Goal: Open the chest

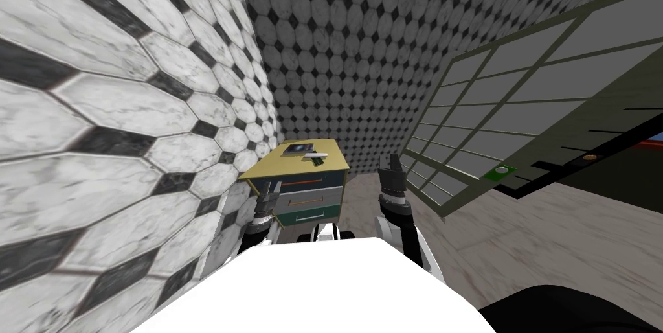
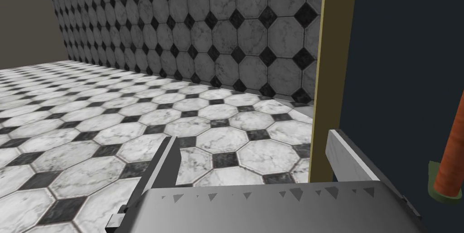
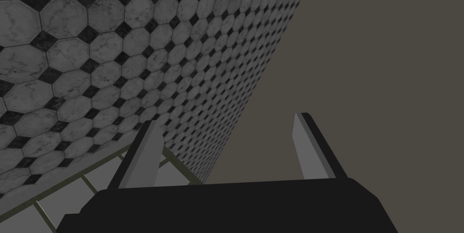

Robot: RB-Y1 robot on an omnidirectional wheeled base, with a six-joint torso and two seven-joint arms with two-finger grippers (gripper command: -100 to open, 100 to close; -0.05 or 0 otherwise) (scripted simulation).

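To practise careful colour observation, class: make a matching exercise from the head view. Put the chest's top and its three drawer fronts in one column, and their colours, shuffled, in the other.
Column 1:
1. chest top
2. top drawer
3. middle drawer
4. bottom drawer

Column 2:
A. grey
B. green
C. yellow
D. dark, with an orange handle

Pairs: 1-C; 2-D; 3-A; 4-B

Walls [image 1: 97, 122] of white marbled octagon tiles with small black diamonds meet in a corner. A many-panelled cabinet with an olive frame stands on the right, above a pale mottled floor [image 1: 518, 245].
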